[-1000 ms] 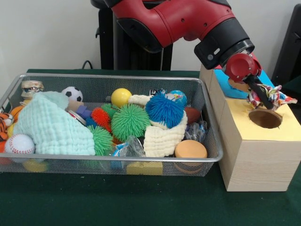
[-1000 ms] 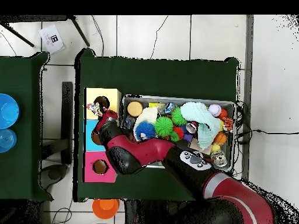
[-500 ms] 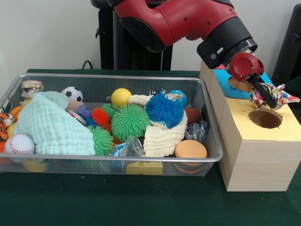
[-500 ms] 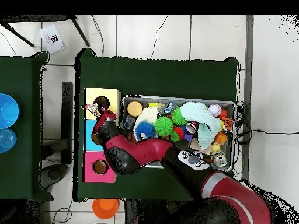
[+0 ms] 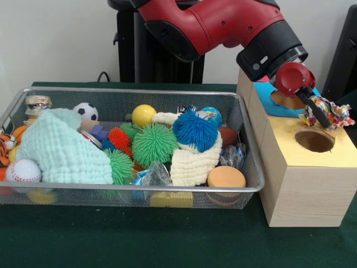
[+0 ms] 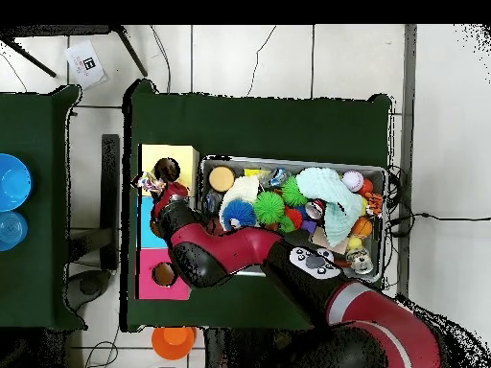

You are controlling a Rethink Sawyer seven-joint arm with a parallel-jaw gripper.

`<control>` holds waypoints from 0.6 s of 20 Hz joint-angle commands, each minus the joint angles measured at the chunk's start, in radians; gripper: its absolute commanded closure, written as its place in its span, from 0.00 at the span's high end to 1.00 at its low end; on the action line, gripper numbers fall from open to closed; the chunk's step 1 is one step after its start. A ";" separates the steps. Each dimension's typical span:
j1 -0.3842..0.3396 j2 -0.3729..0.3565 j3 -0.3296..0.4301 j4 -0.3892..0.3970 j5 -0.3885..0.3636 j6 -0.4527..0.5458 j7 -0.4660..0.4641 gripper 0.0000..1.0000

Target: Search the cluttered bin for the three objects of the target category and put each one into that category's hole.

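Note:
The wire mesh bin (image 5: 139, 91) holds several toys and cloths; it also shows in the overhead view (image 6: 382, 172). My gripper (image 5: 320, 116) is shut on a multicoloured knotted cloth toy (image 5: 330, 110) and holds it just above the far right rim of the yellow-topped hole (image 5: 314, 140). The blue-topped hole (image 5: 286, 100) lies behind it, partly hidden by my wrist. In the overhead view the gripper (image 6: 157, 186) and the cloth toy (image 6: 147, 180) hang over the line between the yellow card and the blue card (image 6: 151, 227).
The bin holds a blue spiky ball (image 5: 194, 129), a green spiky ball (image 5: 154, 144), a mint cloth (image 5: 60, 149), a baseball (image 5: 23, 171) and a soccer ball (image 5: 85, 111). The red-topped hole (image 6: 163, 274) is nearest the robot base. My arm spans the bin's end.
My gripper has carried the cloth toy a little to the right in the front view, away from the bin, past the yellow-topped hole's far rim. The bin's contents have not moved.

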 commanded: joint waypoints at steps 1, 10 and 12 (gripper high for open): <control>0.011 -0.004 -0.075 -0.097 0.015 0.027 0.248 1.00; 0.022 -0.018 -0.093 -0.096 0.039 0.029 0.248 1.00; 0.038 -0.036 -0.122 -0.096 0.070 0.041 0.241 1.00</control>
